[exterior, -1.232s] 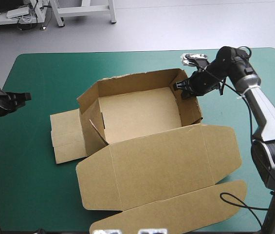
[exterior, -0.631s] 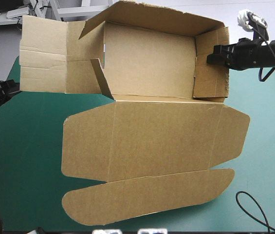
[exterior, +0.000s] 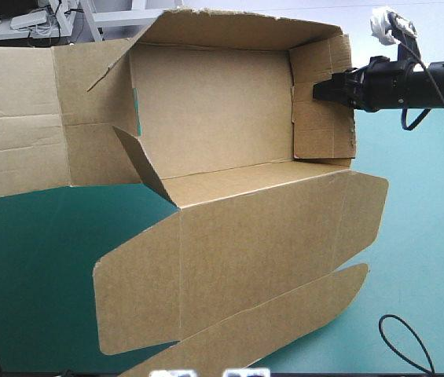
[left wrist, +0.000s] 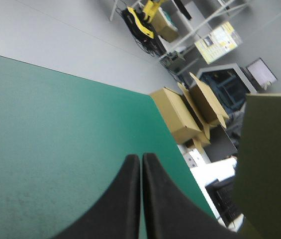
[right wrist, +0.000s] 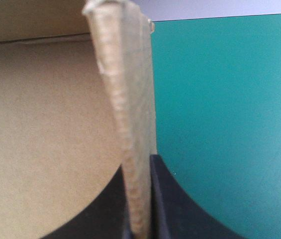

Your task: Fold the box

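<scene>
High view: brown box (exterior: 206, 110) held up off the teal-green cover (exterior: 41, 236), tray opening facing the camera, lid hanging toward the near edge. Right gripper (exterior: 321, 89) pinches the box's right end wall. Left gripper (left wrist: 141, 159) pressed together, empty.

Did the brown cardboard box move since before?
Yes. The brown cardboard box rose from the teal-green table cover and now hides most of its far edge.
</scene>
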`<state>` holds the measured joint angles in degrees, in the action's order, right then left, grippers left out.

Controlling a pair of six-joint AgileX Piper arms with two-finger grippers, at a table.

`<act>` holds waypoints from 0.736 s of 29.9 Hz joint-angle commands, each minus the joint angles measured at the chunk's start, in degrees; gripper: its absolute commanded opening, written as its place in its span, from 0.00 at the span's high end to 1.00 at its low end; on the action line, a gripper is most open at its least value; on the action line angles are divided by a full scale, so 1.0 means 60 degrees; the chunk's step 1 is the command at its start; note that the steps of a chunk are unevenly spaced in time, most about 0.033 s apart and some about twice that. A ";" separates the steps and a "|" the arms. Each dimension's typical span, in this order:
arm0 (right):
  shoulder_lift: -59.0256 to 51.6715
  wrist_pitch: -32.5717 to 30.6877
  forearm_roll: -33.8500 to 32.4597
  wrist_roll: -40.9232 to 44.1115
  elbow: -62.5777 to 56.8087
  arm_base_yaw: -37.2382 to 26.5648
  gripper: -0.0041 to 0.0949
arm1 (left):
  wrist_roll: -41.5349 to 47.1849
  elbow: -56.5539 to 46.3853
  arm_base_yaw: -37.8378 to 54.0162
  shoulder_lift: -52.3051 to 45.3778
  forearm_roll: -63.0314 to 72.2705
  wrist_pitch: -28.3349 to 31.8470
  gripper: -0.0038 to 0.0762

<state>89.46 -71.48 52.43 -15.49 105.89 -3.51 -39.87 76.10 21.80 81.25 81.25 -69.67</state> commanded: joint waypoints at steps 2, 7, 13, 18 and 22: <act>-0.0249 0.0293 0.0403 0.0071 0.0257 -0.0013 0.97 | -0.0016 0.0269 -0.0715 -0.0454 0.0865 -0.0714 0.94; -0.0093 0.0418 -0.0937 0.0387 0.0257 0.0102 0.97 | -0.0035 0.0285 -0.1094 -0.0699 0.0790 -0.0714 0.94; 0.0145 0.0938 -0.1089 0.0428 0.0257 0.0370 0.97 | -0.0035 0.0307 -0.1243 -0.0941 0.0768 -0.0714 0.94; 0.0404 0.1534 -0.1256 0.0491 0.0257 0.0850 0.97 | -0.0035 0.0307 -0.1375 -0.1102 0.0771 -0.0714 0.94; 0.0641 0.1960 -0.1307 0.0570 0.0257 0.1134 0.97 | -0.0035 0.0307 -0.1563 -0.1232 0.0707 -0.0714 0.94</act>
<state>94.77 -64.20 40.95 -13.22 105.89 2.27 -39.87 76.16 13.48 76.34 81.08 -69.78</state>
